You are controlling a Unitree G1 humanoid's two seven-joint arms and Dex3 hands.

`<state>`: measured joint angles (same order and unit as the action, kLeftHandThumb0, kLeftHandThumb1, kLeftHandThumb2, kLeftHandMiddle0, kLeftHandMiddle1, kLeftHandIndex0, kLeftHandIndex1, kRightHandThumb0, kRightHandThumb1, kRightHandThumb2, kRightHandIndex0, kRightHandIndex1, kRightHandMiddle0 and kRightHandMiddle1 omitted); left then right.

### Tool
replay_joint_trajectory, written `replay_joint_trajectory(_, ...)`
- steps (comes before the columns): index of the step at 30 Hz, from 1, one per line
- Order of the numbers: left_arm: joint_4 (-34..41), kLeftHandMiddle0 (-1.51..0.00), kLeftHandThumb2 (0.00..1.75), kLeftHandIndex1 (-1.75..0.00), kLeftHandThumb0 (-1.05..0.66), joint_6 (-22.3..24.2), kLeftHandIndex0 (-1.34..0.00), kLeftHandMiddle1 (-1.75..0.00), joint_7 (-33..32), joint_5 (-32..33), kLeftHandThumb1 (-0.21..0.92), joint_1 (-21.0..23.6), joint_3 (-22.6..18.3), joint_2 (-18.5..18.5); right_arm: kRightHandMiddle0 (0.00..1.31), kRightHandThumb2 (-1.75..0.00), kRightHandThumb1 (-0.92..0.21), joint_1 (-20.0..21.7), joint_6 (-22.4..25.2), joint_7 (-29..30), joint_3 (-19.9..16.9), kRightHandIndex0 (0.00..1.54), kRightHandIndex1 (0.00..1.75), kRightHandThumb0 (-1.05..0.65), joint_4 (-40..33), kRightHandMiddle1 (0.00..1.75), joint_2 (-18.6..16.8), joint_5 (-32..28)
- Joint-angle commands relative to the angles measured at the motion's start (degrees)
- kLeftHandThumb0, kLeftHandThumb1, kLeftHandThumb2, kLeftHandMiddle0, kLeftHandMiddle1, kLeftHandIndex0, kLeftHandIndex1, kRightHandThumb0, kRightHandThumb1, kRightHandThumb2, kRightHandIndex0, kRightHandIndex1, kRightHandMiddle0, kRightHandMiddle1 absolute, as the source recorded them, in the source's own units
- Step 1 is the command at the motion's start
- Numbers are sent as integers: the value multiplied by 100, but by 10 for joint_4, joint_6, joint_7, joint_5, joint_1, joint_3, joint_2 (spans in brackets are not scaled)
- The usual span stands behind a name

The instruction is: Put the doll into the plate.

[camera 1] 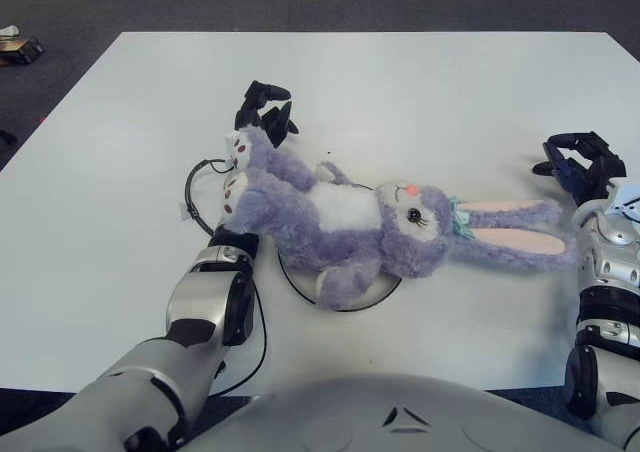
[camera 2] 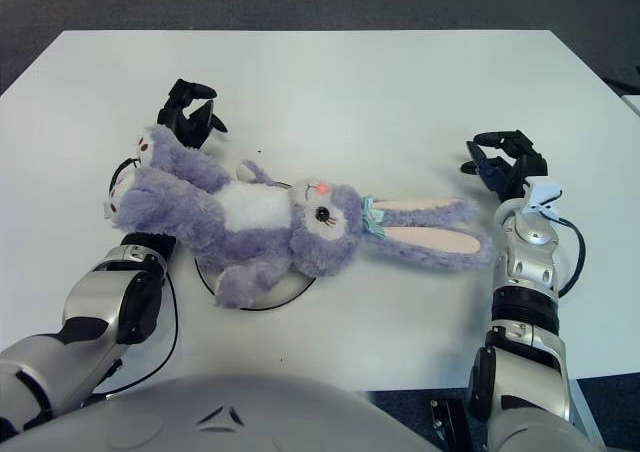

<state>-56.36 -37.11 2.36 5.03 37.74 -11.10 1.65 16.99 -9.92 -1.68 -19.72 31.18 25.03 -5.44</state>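
A purple plush bunny doll (camera 1: pixel 340 217) lies on its back across a white plate (camera 1: pixel 350 308), of which only the dark rim shows under its body. Its long ears (camera 1: pixel 510 234) stretch right onto the table, and its feet point left. My left hand (camera 1: pixel 265 107) shows just behind the doll's feet with its fingers relaxed and nothing gripped; the forearm runs under the doll's legs. Beyond the ear tips at the right, my right hand (camera 1: pixel 578 164) holds nothing, its fingers loosely bent and apart from the doll.
The white table (camera 1: pixel 420 82) reaches to dark carpet on all sides. A black cable loop (camera 1: pixel 192 187) lies by my left wrist. A small object (camera 1: pixel 18 47) sits on the floor at the far left.
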Motion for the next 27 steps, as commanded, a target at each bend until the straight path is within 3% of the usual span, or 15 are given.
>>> replay_joint_trajectory(1,-6,-88,26,-146,-36,-6,-48,-157,6,7,92,-11,-3,-1,49,-88,-51,-5,10,-1,20,67,147,-1,13,142,-20,10)
replay_joint_trajectory(15,-1,-88,26,-146,-36,-6,-48,-157,8,8,92,-14,0,-3,43,-123,-34,16,0,-10,43,65,162,-1,15,168,-44,-1)
replay_joint_trajectory(27,3,-88,26,-146,-36,-7,-48,-157,12,10,92,-16,0,-5,41,-127,-32,32,-15,-29,63,67,160,-1,29,174,-49,4)
